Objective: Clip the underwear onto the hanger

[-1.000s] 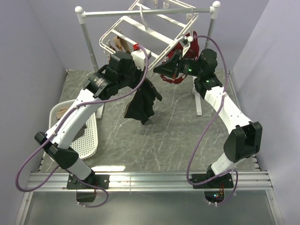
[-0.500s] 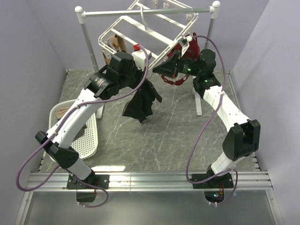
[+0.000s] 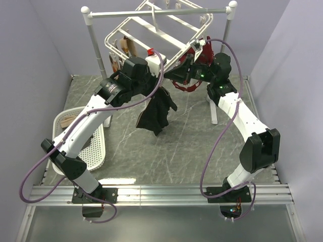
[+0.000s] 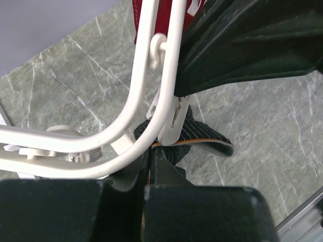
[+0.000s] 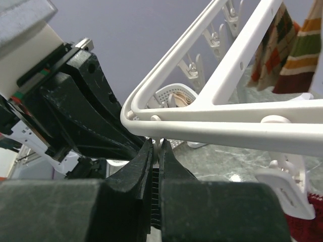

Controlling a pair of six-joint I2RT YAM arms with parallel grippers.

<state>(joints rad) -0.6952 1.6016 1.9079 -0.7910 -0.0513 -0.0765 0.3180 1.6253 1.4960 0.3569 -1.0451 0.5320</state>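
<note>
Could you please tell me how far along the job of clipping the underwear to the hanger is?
Done: the underwear hangs clear of the table, raised to the near corner of the hanger. In hand: the left gripper is shut on the fabric just under a clip, which the right gripper appears to pinch. Left: the fabric is not yet visibly in the clip; then both release.

Light is bright, even and diffuse from above, so the hanger (image 3: 164, 30) shows crisply in the top view and only a faint, soft-edged shadow lies on the table (image 3: 192, 141) below it. A pale sheen sits on the table well in front of the hanger. In both wrist views the hanger's (image 4: 151, 75) white bars show clear edges and shading, while the black foreground beneath the hanger (image 5: 212, 121) is blurred and detail-less.
</note>
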